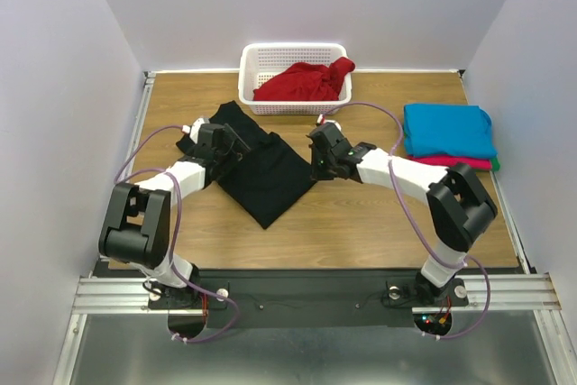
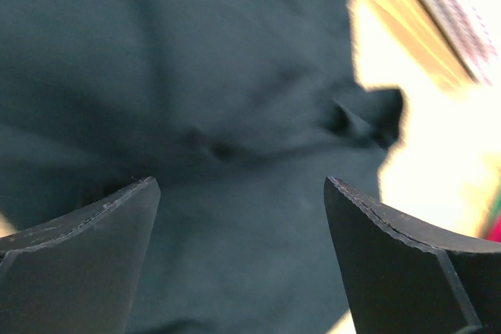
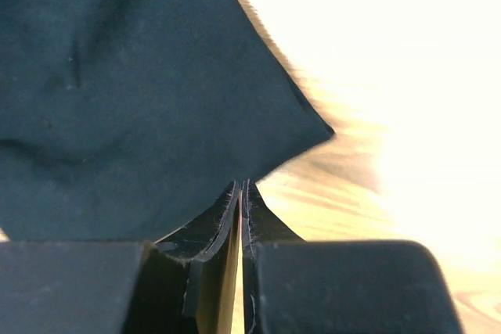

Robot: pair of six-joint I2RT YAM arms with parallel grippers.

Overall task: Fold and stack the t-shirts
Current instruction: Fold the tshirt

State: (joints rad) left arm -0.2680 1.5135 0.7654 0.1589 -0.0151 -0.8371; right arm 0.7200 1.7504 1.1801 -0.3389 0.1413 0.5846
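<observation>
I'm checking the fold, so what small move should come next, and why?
Probably lower the left hand and close it on the black t-shirt: it hangs open over the cloth, while the right hand is shut at the shirt's edge.

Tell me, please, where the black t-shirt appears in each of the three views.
Top external: the black t-shirt lies on the left half of the wooden table, in front of the white basket.
Left wrist: it fills most of the frame, beyond the open left gripper.
Right wrist: upper left, its edge meeting the shut right gripper.
Shared landmark: the wooden table, bright at the right of both wrist views.
</observation>
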